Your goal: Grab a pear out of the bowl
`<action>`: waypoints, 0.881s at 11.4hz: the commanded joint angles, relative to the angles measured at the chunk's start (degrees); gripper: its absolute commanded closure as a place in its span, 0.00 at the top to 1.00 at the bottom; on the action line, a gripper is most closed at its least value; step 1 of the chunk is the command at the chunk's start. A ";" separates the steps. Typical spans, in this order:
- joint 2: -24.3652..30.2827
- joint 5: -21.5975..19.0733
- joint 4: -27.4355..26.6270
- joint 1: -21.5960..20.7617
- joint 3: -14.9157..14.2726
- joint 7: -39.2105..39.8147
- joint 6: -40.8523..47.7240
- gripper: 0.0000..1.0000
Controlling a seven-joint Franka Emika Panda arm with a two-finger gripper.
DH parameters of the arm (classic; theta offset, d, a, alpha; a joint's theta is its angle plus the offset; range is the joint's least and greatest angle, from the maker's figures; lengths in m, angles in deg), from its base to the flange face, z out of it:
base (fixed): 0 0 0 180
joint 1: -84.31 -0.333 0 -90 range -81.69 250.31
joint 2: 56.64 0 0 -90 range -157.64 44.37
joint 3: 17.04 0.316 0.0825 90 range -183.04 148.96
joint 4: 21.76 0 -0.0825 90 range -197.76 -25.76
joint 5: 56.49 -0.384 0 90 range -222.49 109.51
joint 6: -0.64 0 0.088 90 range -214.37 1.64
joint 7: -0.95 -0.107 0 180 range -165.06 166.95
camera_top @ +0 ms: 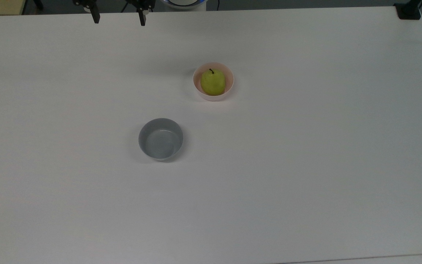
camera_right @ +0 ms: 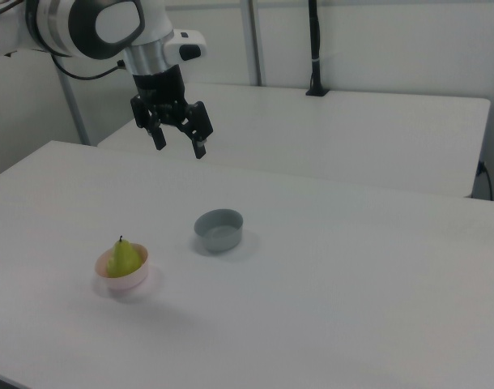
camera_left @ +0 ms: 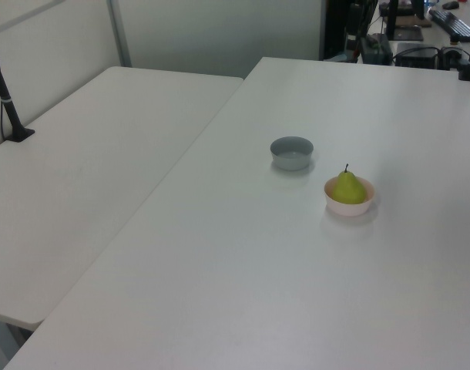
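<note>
On the white table [camera_top: 306,165], nearest in the top view, a grey bowl [camera_top: 160,139] stands with nothing in it. Beyond it, toward the top view's right, the pale pink bowl [camera_top: 213,81] holds the yellow-green pear [camera_top: 213,82], stem up. Farthest back, the gripper [camera_right: 180,140] hangs high above the table, well apart from both bowls, its fingers spread wide and holding nothing.

Pear [camera_top: 213,82] in bowl [camera_top: 213,96]; grey bowl [camera_top: 160,139] nearby, toward top view's lower left.
</note>
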 commanded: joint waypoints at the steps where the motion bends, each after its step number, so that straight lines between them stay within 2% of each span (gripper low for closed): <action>1: -0.24 -0.91 0.84 -1.28 -0.77 0.95 1.69 1.00; 8: -0.15 -0.91 0.84 -1.19 -0.94 1.39 1.86 1.00; 10: 0.02 -0.82 0.31 -1.11 -1.12 5.67 3.35 1.00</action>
